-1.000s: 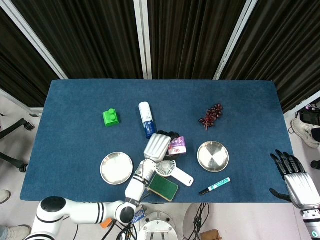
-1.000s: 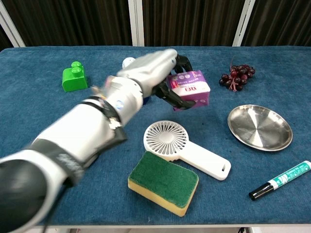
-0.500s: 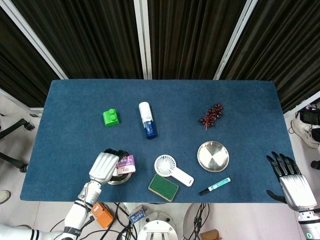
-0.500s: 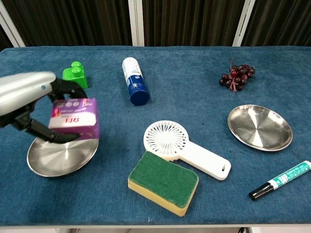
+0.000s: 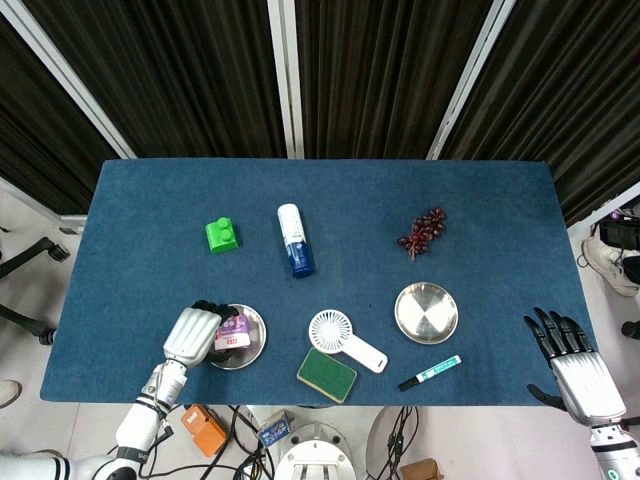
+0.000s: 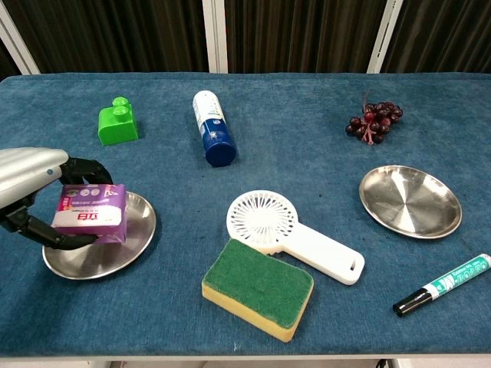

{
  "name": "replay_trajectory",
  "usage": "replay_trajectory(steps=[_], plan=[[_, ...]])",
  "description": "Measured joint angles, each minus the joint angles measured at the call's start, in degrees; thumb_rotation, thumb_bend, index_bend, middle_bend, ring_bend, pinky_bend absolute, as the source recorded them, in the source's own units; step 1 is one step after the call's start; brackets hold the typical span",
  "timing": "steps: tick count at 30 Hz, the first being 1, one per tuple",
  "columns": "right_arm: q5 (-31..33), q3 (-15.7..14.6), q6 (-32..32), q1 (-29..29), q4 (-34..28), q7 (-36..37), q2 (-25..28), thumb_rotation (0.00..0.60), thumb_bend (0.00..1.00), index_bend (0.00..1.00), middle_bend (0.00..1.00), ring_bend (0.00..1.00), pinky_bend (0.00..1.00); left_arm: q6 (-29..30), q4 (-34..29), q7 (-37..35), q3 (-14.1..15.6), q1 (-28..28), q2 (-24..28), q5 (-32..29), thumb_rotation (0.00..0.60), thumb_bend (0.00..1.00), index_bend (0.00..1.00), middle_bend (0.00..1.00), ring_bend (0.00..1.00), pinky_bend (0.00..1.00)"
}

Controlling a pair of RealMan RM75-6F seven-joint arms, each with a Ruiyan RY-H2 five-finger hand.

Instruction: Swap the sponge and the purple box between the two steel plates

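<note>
So the left hand (image 6: 31, 192) has carried the purple box (image 6: 90, 210) all the way across from mid-surface and has now lowered it onto the left steel plate (image 6: 126, 244); half a second ago it hung above the dish. Fingers are wrapped around the box, so it isn't released yet. The sponge (image 6: 258, 287) sits on the blue surface (image 6: 307, 153) beside the white fan (image 6: 288, 234), on neither plate. The right steel plate (image 6: 410, 201) has nothing on it. The right hand (image 5: 572, 358) hangs off the surface edge, fingers spread, holding nothing. Looks like half the swap is nearly done; the sponge comes next.
</note>
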Motion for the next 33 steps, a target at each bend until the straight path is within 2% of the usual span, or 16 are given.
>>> replay_trajectory(steps=[4,9,14,20,23,27,33], plan=[[-1.03,-0.15,-0.06,0.21,0.11,-0.92,-0.66,0.600,0.23,0.00,0.00,0.00,0.13,-0.61,-0.87,0.19,0.45,0.46,1.72,0.13,0.550,0.13,0.30,0.29,0.24,0.29],[-2.34,-0.59,-0.86,0.85,0.27,-1.47,-1.28,0.600,0.23,0.00,0.00,0.00,0.13,-1.58,-3.11,2.10,0.81,0.85,4.31,-0.94,0.542,0.04,0.23,0.21,0.17,0.29],[-3.84,-0.93,-1.06,1.45,0.25,-1.22,-1.55,0.600,0.23,0.00,0.00,0.00,0.13,-2.59,-4.93,3.15,0.72,0.83,6.31,-1.59,0.528,0.03,0.22,0.17,0.14,0.29],[-8.70,-1.05,-3.99,5.28,-2.23,-3.14,-1.14,0.600,0.23,0.00,0.00,0.00,0.12,0.85,-8.75,1.78,0.47,1.84,9.36,3.69,0.524,0.05,0.22,0.17,0.14,0.29],[-10.80,-0.73,-8.43,8.57,-6.26,-6.22,-0.53,0.600,0.23,0.00,0.00,0.00,0.11,4.20,-11.15,0.97,0.15,3.05,12.42,6.38,0.523,0.05,0.22,0.17,0.14,0.29],[-12.55,0.07,-16.64,13.44,-12.39,-10.96,-0.05,0.600,0.23,0.00,0.00,0.00,0.04,8.72,-12.33,-0.86,-0.55,5.72,16.87,7.38,0.523,0.07,0.22,0.17,0.14,0.29],[-11.33,2.39,-31.84,20.89,-20.62,-19.97,-0.54,0.600,0.23,0.00,0.00,0.00,0.00,13.63,-8.57,-3.83,-2.13,9.27,20.09,6.69,0.519,0.10,0.22,0.17,0.14,0.28]])
